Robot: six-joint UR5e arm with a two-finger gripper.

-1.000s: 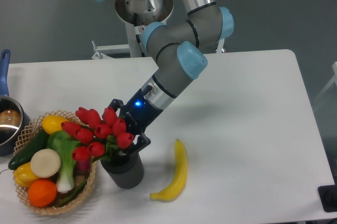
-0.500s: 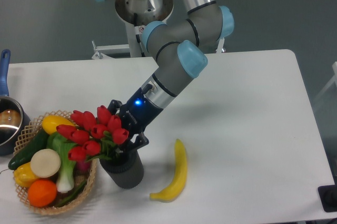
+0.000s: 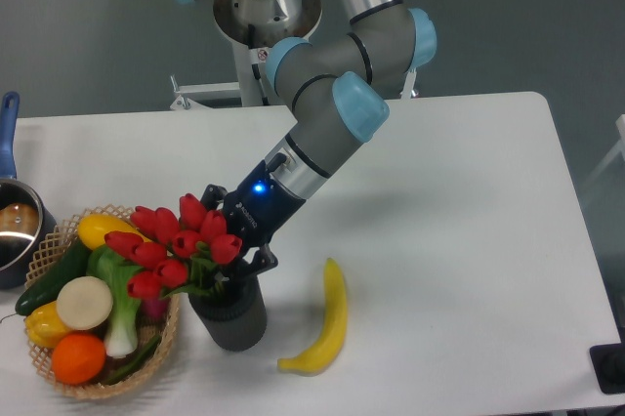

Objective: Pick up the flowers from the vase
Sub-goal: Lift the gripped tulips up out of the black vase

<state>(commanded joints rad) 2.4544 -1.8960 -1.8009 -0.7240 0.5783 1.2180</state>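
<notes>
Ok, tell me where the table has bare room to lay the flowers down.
Bare: right half of the table, past the banana; also the back left strip, behind the basket. Crowded: front left, where the pot, basket and vase sit.

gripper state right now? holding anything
Gripper: at the stems of the flowers just above the vase; the fingers show beside the blooms, part open around the stems; whether they are closing cannot be told.

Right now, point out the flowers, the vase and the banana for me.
flowers (image 3: 176, 240), fixed camera, on a red bud mid-bunch.
vase (image 3: 234, 323), fixed camera, on its dark ribbed side.
banana (image 3: 332, 313), fixed camera, on the middle of its curve.
</notes>
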